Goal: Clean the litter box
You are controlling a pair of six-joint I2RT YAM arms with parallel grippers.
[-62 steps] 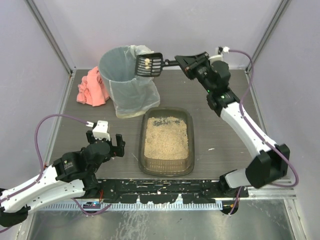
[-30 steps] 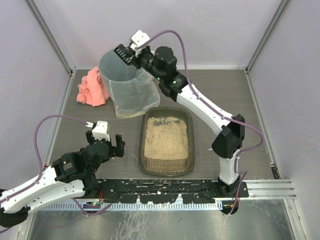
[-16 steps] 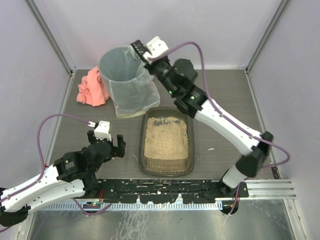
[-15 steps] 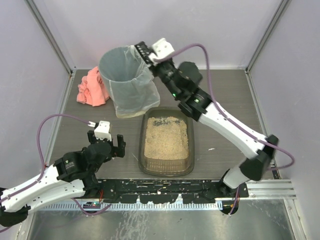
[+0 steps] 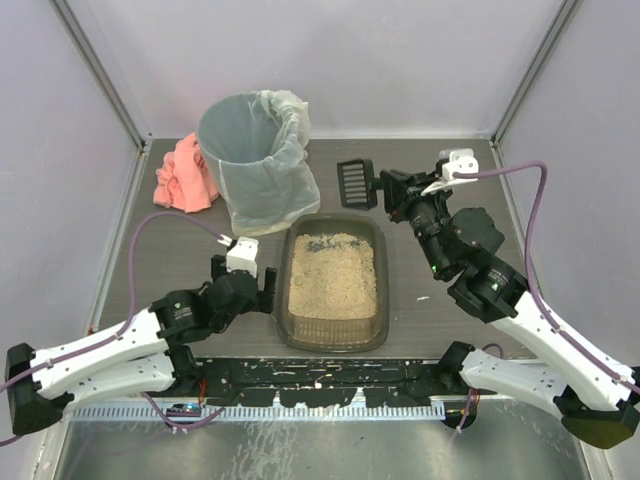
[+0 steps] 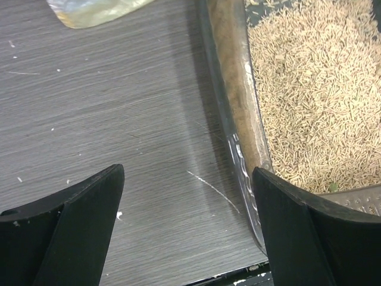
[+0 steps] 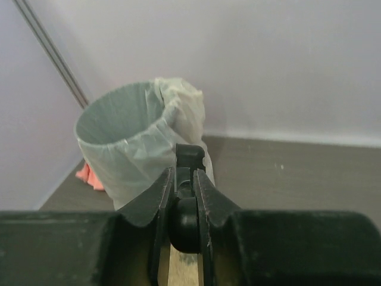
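The litter box (image 5: 283, 300) is a shallow dark tray of beige litter at the table's middle front; its left wall also shows in the left wrist view (image 6: 235, 113). My right gripper (image 5: 392, 190) is shut on the handle of the small black slotted scoop (image 5: 356, 183), held in the air above the box's far end; the scoop looks empty. In the right wrist view the scoop (image 7: 189, 156) shows edge-on between the shut fingers. My left gripper (image 5: 243, 284) is open and empty, low beside the box's left wall.
The round grey bin (image 5: 250, 150) with a clear liner stands behind the box at the left, also in the right wrist view (image 7: 128, 134). A pink cloth (image 5: 182, 175) lies left of the bin. Enclosure walls rise on three sides.
My right gripper has swung the scoop from over the bin back to the right, above the box's far end. My left gripper has moved right, up to the box's left wall.
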